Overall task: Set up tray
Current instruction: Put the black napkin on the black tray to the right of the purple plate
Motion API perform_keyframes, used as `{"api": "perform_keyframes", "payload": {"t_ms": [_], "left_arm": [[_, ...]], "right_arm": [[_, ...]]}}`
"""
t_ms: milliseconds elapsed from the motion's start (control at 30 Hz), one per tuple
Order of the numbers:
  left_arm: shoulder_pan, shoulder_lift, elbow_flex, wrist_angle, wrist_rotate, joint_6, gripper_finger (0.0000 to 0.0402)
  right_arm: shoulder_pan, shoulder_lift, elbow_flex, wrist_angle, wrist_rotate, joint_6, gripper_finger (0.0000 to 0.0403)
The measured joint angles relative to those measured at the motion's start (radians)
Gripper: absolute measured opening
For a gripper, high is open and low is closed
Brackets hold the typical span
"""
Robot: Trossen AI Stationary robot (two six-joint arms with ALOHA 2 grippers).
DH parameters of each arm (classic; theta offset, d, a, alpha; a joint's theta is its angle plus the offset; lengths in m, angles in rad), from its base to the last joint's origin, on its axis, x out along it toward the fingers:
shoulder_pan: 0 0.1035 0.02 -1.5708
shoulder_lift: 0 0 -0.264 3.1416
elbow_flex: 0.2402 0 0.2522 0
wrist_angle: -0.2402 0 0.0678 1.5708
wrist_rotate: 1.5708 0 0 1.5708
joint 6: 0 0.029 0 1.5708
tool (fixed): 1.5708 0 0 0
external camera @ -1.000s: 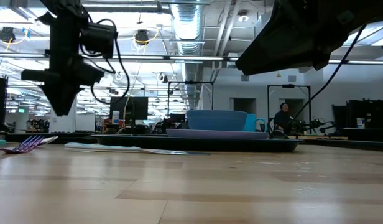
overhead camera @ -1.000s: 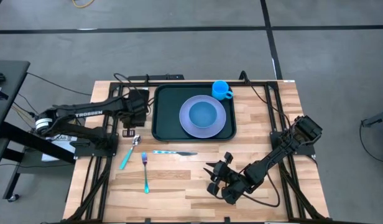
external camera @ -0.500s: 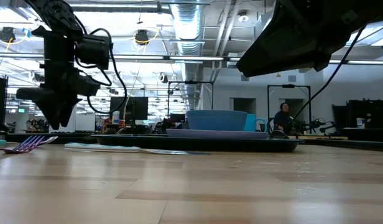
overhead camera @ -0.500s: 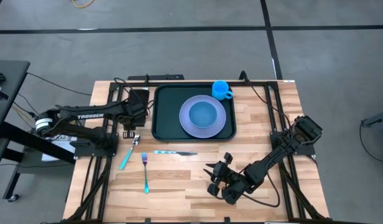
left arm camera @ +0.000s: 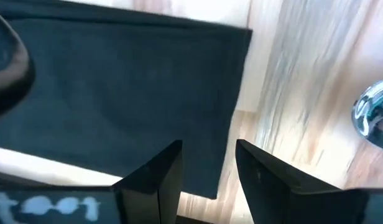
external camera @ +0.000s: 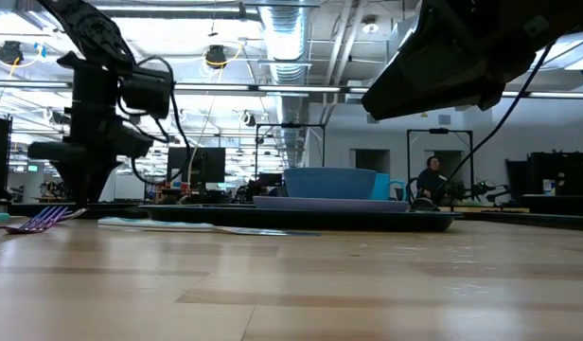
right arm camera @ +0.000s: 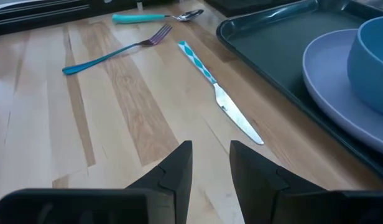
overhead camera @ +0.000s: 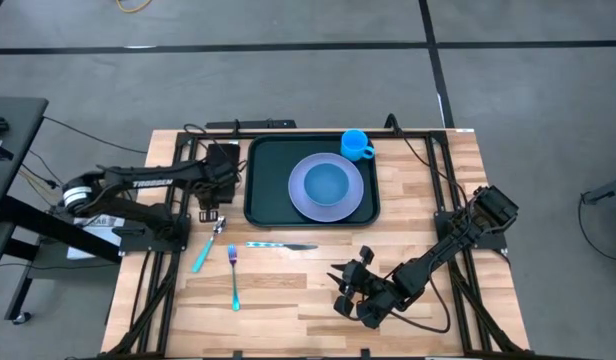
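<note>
**Left arm sinks beside tray, cutlery unplaced**

Lowered since 1 second ago, the left gripper now sits just off the tray's left edge, fingers partly open and holding nothing. The right gripper waits at the desk's front, partly open and empty. Plate, bowl and cup already rest on the tray; spoon, fork and knife remain on the desk.

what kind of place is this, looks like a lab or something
Most likely a robotics lab or open workshop. Past the wooden table the low view shows exposed ceiling ducts, benches with monitors and a person at a far workstation; the high view shows a taped concrete floor.
</note>
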Motion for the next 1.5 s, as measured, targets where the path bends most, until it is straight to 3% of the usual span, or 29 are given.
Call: {"api": "perform_keyframes", "payload": {"t_ms": [467,700,833,1100,1333,1500], "left_arm": [[0.035,0.208,0.015,0.042,-0.037,0.029,0.014],[0.034,0.232,0.018,0.064,-0.043,0.036,0.0137],[0.034,0.234,0.02,0.059,-0.046,0.037,0.0112],[0.034,0.237,0.021,0.057,-0.077,0.073,0.0009],[0.04,0.248,0.081,0.028,-0.229,0.056,0.0002],[0.037,0.248,0.133,-0.072,-0.254,0.041,0.0001]], "right_arm": [[0.001,0.0,0.0,0.0,-0.005,-0.003,0.01],[0.014,0.0,0.0,0.0,-0.003,-0.004,0.01],[0.014,0.0,0.0,0.0,-0.002,-0.004,0.01],[0.014,0.0,0.0,0.0,0.0,-0.004,0.01],[0.014,0.0,0.0,0.001,0.001,-0.004,0.01],[0.013,0.0,0.0,0.001,0.001,-0.004,0.01]]}}
